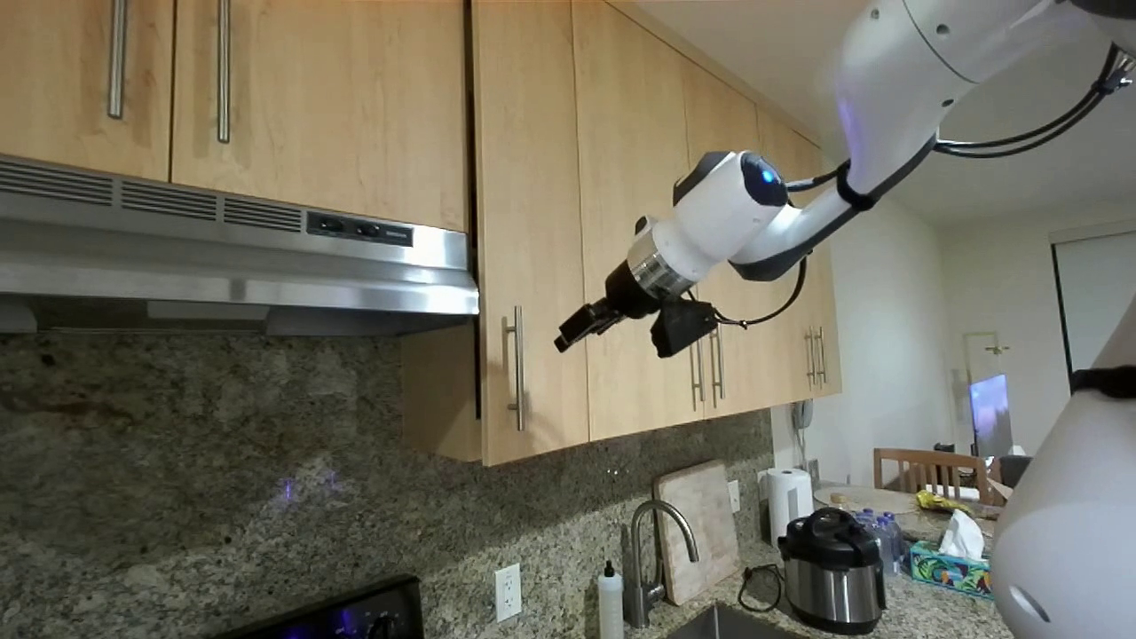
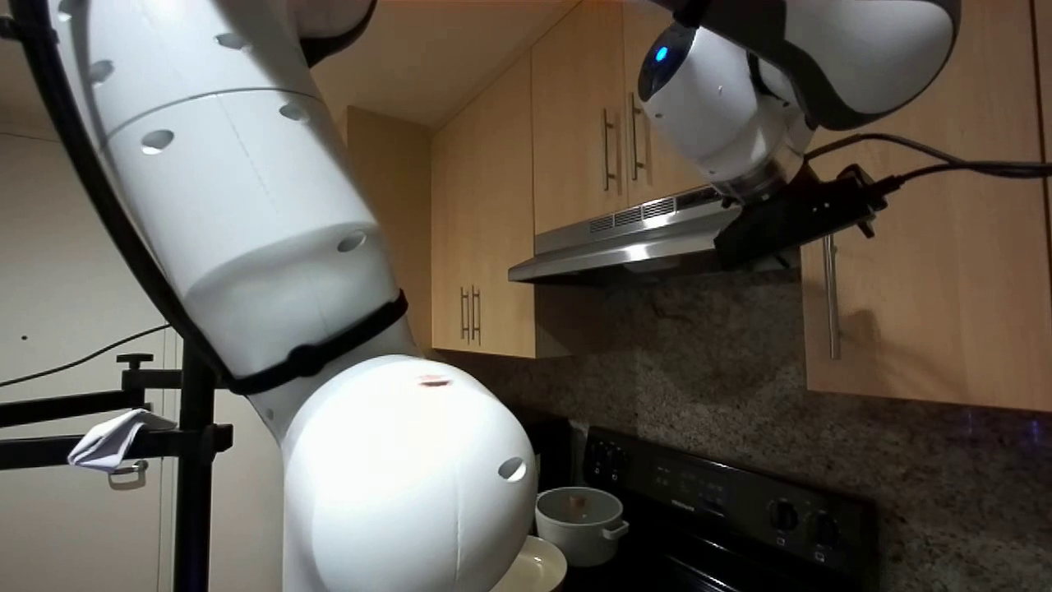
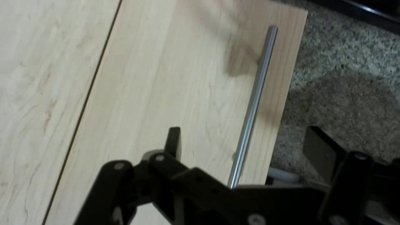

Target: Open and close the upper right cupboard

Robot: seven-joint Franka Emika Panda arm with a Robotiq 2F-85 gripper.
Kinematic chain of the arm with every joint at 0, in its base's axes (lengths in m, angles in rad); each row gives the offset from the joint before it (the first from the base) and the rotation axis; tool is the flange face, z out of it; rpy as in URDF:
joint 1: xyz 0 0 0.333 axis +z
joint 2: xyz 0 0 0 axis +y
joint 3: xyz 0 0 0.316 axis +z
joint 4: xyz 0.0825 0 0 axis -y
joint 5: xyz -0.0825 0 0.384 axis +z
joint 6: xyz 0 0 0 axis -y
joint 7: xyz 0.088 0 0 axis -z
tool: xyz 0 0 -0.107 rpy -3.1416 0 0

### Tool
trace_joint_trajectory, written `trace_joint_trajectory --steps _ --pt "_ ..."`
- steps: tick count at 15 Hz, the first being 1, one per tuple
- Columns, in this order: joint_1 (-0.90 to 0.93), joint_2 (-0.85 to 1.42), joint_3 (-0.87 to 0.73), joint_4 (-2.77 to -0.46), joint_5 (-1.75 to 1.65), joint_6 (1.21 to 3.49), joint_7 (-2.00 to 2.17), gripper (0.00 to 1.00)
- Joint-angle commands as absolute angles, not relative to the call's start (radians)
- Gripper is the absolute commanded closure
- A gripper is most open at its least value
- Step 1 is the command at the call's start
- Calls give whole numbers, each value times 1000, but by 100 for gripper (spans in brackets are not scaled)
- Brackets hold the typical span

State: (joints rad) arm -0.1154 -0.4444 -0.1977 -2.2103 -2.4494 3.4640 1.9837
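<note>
Cupboard [image 1: 532,231] and gripper [image 3: 243,137] stand apart, the gripper in front of the wooden door [image 3: 187,78]. Only the wrist view tells the grip: the fingers [image 3: 325,153] are spread wide and hold nothing. Beyond them, framed in the gap, the handle [image 3: 254,97] slants from between twelve and one o'clock down towards six, its lower end hidden by the gripper. In an exterior view the handle [image 1: 519,368] is upright at eight o'clock from the fingertips [image 1: 564,341], near them but apart; in an exterior view the gripper's dark bulk covers the handle's [image 2: 832,296] top. The tall, narrow cupboard rises towards eleven o'clock, just beside the hood [image 1: 266,257], which lies towards nine in both exterior views. A thin dark strip [image 1: 479,368] marks the cupboard's handle-side edge; from this angle I can't say whether that is shadow or the door slightly ajar. Farther out, the views part company. In an exterior view a tap [image 1: 635,581] is between five and six o'clock, a board [image 1: 701,532] at five, and a cooker [image 1: 834,581] between four and five. In an exterior view a lidded pot [image 2: 578,534] is at seven o'clock, near the stove panel [image 2: 723,489] at six.
</note>
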Motion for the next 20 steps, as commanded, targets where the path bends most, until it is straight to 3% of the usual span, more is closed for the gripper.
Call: trace_joint_trajectory --steps 1,13,20 --pt "-228 -446 -115 -2312 -2591 3464 2083 0" --pt "-477 -523 68 -2504 -2605 3461 2156 0" --pt "-458 -499 49 -2482 -2605 3461 2125 0"
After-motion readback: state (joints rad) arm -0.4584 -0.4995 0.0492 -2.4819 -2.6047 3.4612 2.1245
